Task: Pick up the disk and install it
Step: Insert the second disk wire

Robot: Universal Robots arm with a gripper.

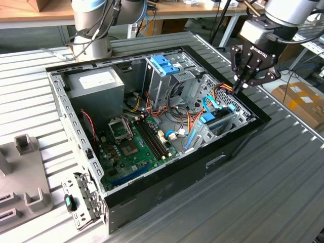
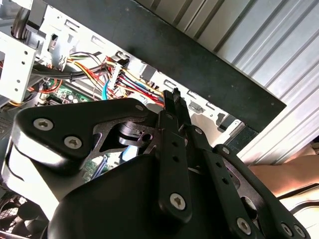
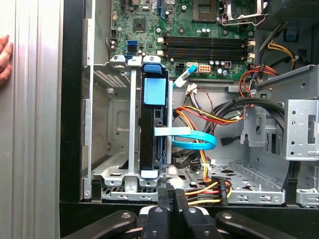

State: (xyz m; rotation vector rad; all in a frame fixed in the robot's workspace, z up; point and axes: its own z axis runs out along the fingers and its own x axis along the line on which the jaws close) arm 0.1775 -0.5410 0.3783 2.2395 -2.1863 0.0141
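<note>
In the exterior view the gripper (image 1: pixel 238 87) hung over the 3 o'clock edge of the open computer case (image 1: pixel 212 162), its fingers drawn together to a point and most likely gripping something thin. The disk (image 1: pixel 216 123) stood on edge in a bay at the case's 4 o'clock corner, its blue rails showing, partly masked by cables.

In the second wrist view the closed fingertips (image 2: pixel 174 102) pointed at a bundle of coloured wires (image 2: pixel 137 79) beneath the case wall; the gripper's own body hid most else, the disk included.

In the first wrist view the disk (image 3: pixel 149 129) sat upright in the metal bay (image 3: pixel 117 174), a light-blue cable (image 3: pixel 192 142) running across beside it. I judged it stiff, fairly heavy and shock-sensitive, best held by the blue rails or the blue tab (image 3: pixel 153 90). Whether it was fully seated could not be told; a hand (image 3: pixel 5 52) was cut off at the frame edge on the desk (image 3: pixel 35 149).
</note>
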